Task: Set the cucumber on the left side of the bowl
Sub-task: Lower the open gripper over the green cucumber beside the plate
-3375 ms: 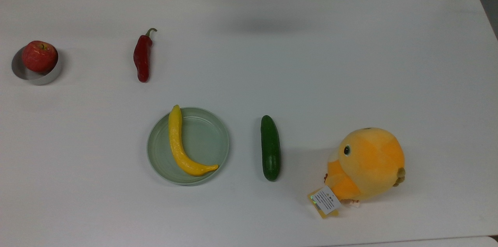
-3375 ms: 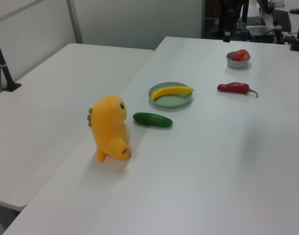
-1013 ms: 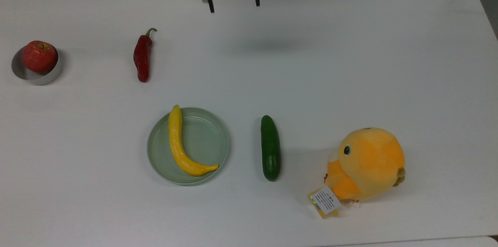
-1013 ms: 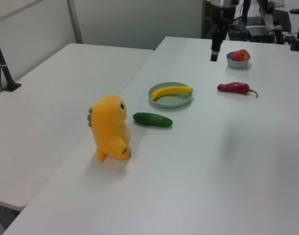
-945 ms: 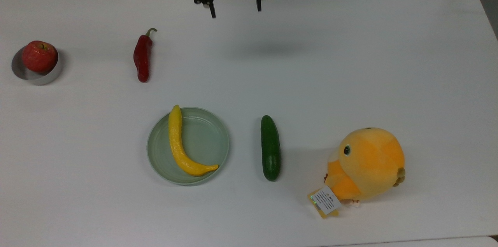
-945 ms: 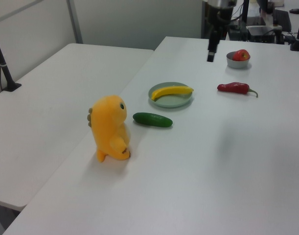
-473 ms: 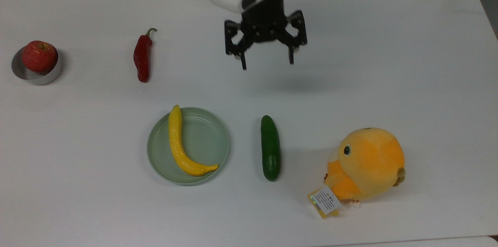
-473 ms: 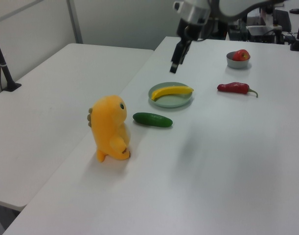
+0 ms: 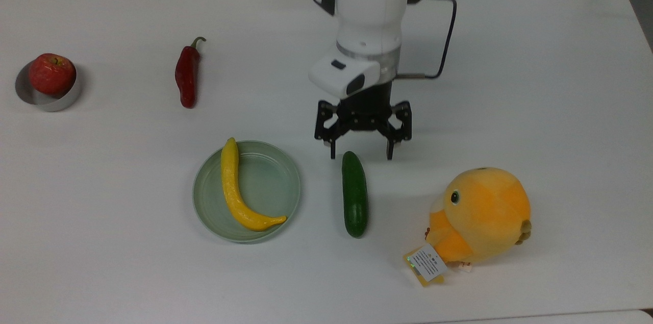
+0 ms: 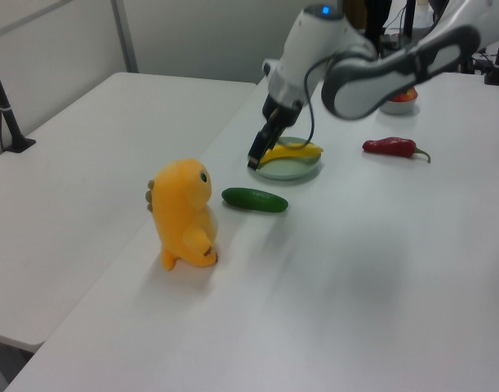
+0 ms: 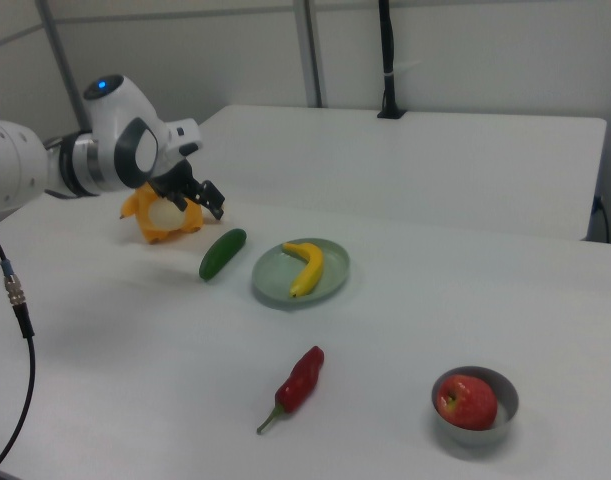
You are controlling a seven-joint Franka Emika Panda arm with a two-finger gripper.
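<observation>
- Top view: the cucumber (image 9: pixel 354 194) lies lengthwise on the counter (image 9: pixel 510 84), lower centre of the frame, between the dish (image 9: pixel 285 181) with the yellow fruit (image 9: pixel 235 191) and the plush (image 9: pixel 479 217), touching neither.
- Top view: the bowl (image 9: pixel 30 97) sits at the far left edge with an apple (image 9: pixel 51 73) in it, well apart from the cucumber; a chili (image 9: pixel 186 76) lies between them, higher up.
- Top view: the tool (image 9: pixel 360 153) hangs just above the cucumber's upper end in the frame, fingers spread wide and holding nothing, one tip to each side of the cucumber's line.
- Top view, progress: nothing is done yet; the grasp, the carry across the counter and the set-down beside the bowl all remain. I judge this the final approach to the grasp.
- Top view, change: half a second ago the tool was at upper centre, well short of the cucumber; it has come down the frame to its near end, and the white arm now covers the upper middle. The cucumber, dish, chili, bowl and plush have not shifted.
- Left view: the cucumber (image 10: pixel 255 199) lies at frame centre, just right of the plush (image 10: pixel 182 214); the tool (image 10: pixel 255 160) hangs above it, in front of the dish (image 10: pixel 310 170). It stood higher and further right half a second ago.
- Right view: the cucumber (image 11: pixel 222 253) lies left of centre beside the dish (image 11: pixel 330 275); the tool (image 11: pixel 213 205) hovers to its upper left, before the plush (image 11: pixel 145 222). The bowl (image 11: pixel 485 425) is at lower right, with clear counter on either side.
</observation>
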